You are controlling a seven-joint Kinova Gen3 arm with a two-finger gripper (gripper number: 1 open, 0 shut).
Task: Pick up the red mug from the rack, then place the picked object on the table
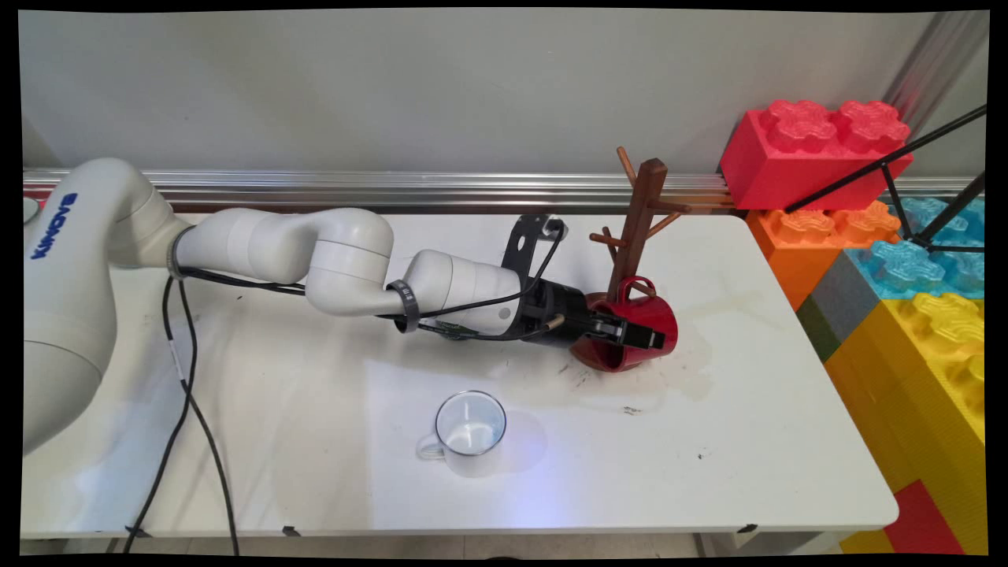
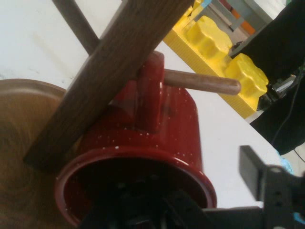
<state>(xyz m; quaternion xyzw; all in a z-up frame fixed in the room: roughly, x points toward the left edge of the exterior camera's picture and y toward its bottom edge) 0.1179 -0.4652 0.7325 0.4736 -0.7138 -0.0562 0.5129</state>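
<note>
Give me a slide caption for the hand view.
Gripper clamps red mug rim, handle hooked over mug tree peg.

Main view: set high over the table's [image 1: 236,472] near edge, facing down and across toward the wall. Hand view: close behind the red mug [image 2: 162,138], looking along the gripper [image 1: 630,335]. Shared: that mug [image 1: 638,323] and the wooden mug tree [image 1: 638,228] beside it.

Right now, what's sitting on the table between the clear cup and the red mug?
Nothing stands there. In the main view, only bare, stained table separates the clear cup from the red mug, which the gripper holds at the wooden mug tree.
</note>
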